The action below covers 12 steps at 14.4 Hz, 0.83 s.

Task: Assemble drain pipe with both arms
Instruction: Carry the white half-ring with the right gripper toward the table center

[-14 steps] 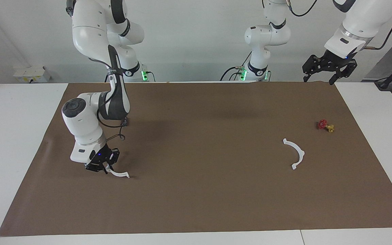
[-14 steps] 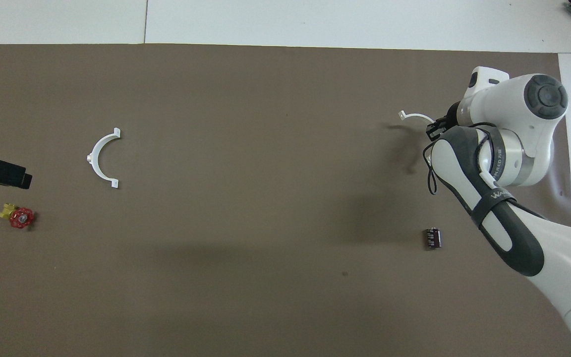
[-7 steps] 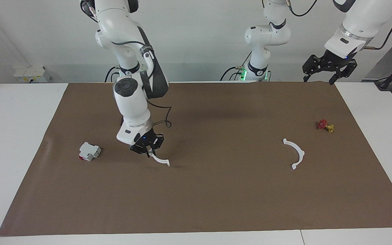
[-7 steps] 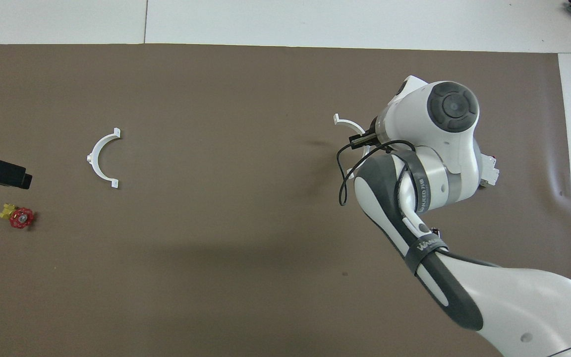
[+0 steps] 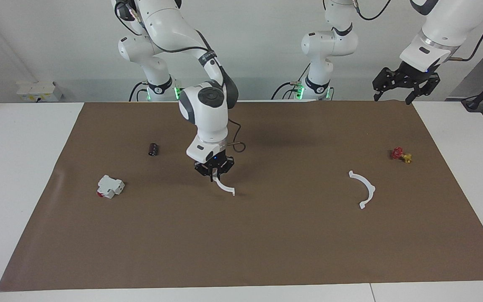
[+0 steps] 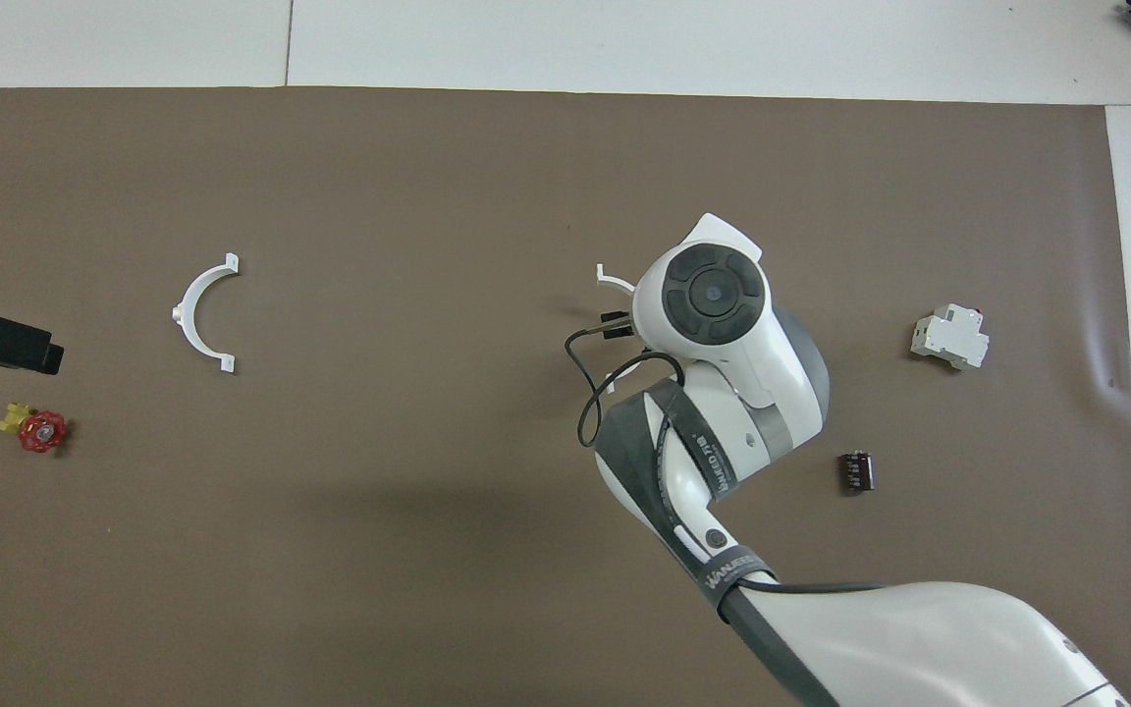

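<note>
Bright, even, diffuse light from overhead; no glare. Soft broad shadows on the brown mat (image 5: 266,235), darkest around 12 o'clock of centre in the facing view and 6 o'clock in the overhead. Faint shadow beside the white block (image 5: 110,186). Focus sharp throughout; edges straight.

I'm seeing two thin white half-ring pipe pieces with small end tabs. One arc (image 5: 225,187) (image 6: 614,279) is hanging from my right claw (image 5: 213,173) over the table's middle, clamped near its middle, curving downward. The other arc (image 5: 364,188) (image 6: 200,314) is lying flat toward the left arm's end.
</note>
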Tool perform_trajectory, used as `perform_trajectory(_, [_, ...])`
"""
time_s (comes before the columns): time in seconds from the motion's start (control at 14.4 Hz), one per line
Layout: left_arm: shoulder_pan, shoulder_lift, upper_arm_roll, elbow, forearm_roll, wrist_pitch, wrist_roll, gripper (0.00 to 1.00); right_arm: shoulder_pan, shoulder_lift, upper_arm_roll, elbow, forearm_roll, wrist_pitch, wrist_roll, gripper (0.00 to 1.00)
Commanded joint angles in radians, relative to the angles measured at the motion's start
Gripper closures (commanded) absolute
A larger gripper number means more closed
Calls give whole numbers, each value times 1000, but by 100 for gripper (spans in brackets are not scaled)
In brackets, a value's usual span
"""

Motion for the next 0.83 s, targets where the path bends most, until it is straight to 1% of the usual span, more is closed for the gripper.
perform_trajectory(0.0, [2, -10, 1, -7, 11, -8, -3, 0, 33, 20, -1, -6, -43, 21, 80, 100])
perform_trajectory(0.07, [2, -10, 1, -7, 11, -8, -3, 0, 59, 30, -1, -12, -45, 46, 84, 100])
perform_trajectory(0.21, [2, -10, 1, -7, 11, -8, -3, 0, 70, 34, -1, -53, -46, 105, 89, 100])
perform_trajectory(0.42, [-8, -10, -1, -7, 9, -7, -3, 0, 70, 33, -1, -78, -66, 137, 98, 100])
perform_trajectory(0.76, [5, -11, 1, -9, 9, -11, -3, 0, 70, 34, 1, -99, -68, 146, 195, 100])
